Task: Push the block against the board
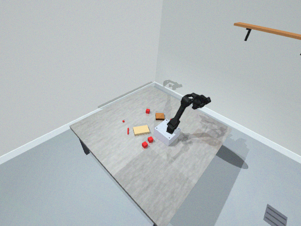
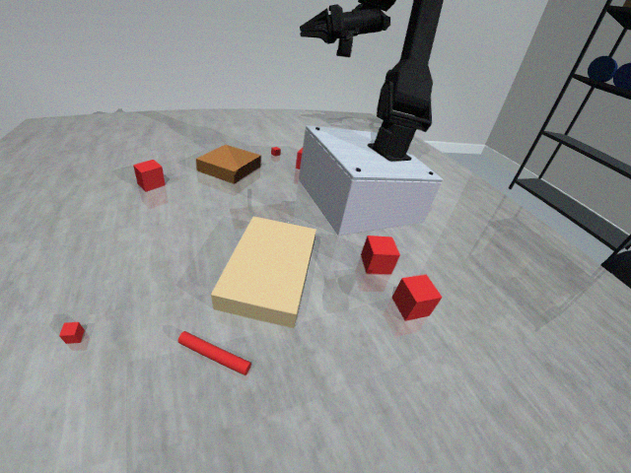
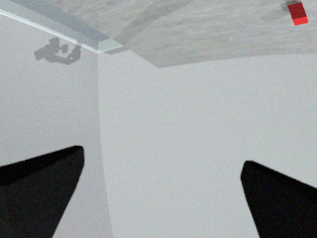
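The square block [image 1: 159,116] [image 2: 228,162] is brown and lies flat on the table, behind and to the left of the arm's white base. The board [image 1: 141,130] [image 2: 267,267] is pale tan and lies flat in front of the block, well apart from it. My gripper [image 2: 307,28] [image 3: 165,165] is open and empty. It hangs high in the air above the table, far from both parts, and faces the room's walls.
The arm's white base box [image 2: 380,198] stands right of the board. Several red cubes lie around: one [image 2: 148,173] left of the block, two [image 2: 380,253] [image 2: 415,296] right of the board. A red cylinder [image 2: 214,352] lies in front of the board. A black shelf rack [image 2: 570,137] stands at the right.
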### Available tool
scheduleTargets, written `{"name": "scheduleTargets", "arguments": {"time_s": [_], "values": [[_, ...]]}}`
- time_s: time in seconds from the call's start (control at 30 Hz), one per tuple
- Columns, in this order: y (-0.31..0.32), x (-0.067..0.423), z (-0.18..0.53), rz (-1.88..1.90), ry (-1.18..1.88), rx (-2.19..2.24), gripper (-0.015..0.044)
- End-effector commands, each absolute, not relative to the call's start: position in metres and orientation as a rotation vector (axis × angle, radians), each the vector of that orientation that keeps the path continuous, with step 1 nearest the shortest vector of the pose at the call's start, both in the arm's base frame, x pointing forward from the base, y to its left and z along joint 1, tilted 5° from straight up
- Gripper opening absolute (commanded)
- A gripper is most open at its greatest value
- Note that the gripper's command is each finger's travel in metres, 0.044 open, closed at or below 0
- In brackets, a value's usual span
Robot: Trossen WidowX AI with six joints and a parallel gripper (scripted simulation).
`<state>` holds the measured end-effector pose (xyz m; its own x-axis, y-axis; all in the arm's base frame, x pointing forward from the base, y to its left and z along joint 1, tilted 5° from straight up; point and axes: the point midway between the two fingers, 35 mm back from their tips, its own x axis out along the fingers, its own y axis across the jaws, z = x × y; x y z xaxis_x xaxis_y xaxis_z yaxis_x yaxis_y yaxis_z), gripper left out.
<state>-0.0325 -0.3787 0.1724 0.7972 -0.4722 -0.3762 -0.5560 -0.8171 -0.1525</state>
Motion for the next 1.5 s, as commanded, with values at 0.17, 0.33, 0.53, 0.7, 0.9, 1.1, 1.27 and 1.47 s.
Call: {"name": "scheduleTargets", "arguments": {"time_s": [0.17,0.33,0.53,0.7,0.9,1.1,1.27,1.47], "values": [[-0.38,-0.019,0.16,0.56,0.742,-2.734,0.0243],[-0.381,0.008,0.136,0.736,0.63,-2.738,0.0111],[-0.378,0.039,0.108,0.949,0.486,-2.738,0.0],[-0.372,0.063,0.086,1.13,0.358,-2.732,0.0],[-0.362,0.089,0.061,1.34,0.198,-2.714,0.0],[-0.35,0.112,0.038,1.556,0.029,-2.685,0.0],[-0.339,0.129,0.021,1.743,-0.12,-2.652,0.0],[-0.326,0.148,0.003,1.968,-0.306,-2.596,0.0]]}}
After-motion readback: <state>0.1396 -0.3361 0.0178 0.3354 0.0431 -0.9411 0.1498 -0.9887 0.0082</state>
